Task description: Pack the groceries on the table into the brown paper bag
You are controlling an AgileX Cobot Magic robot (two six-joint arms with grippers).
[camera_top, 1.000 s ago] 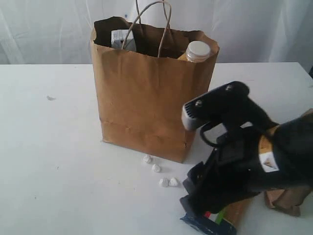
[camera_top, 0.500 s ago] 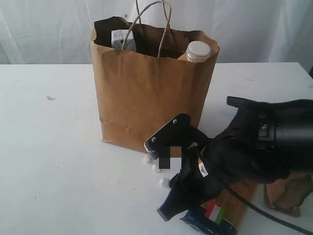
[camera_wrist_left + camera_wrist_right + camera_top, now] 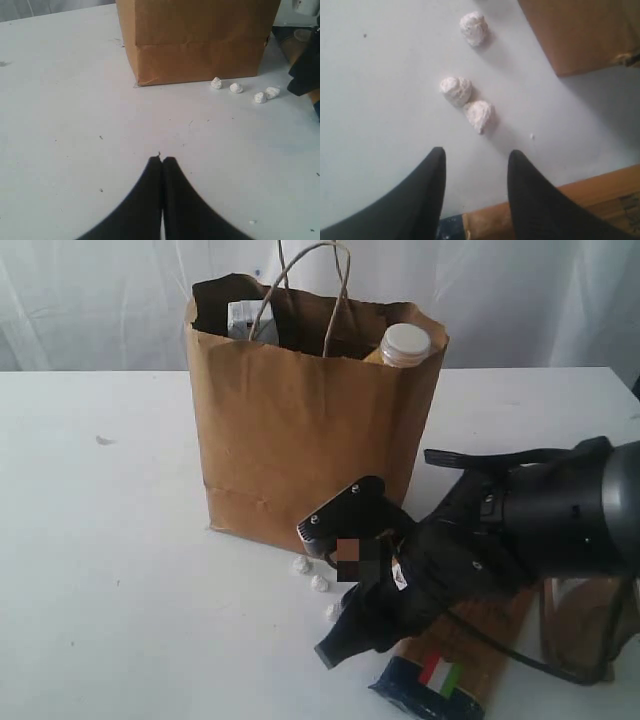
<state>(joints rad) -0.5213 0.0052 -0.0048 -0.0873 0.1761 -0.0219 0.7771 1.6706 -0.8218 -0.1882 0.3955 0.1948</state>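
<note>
- Brown paper bag (image 3: 300,440): upright on the counter (image 3: 100,570); holds the small white-blue carton (image 3: 245,320) and the white-capped bottle (image 3: 405,343) (both show at the open top).
- Dark-blue spaghetti pack (image 3: 440,685): flat on the counter near the bag's front corner, partly under the right arm.
- Right fingers (image 3: 427,190): apart, nothing between them, over the pack's end, near the white bits (image 3: 455,90).
- Left fingers (image 3: 150,195): pressed together over the counter, facing the bag.
</note>
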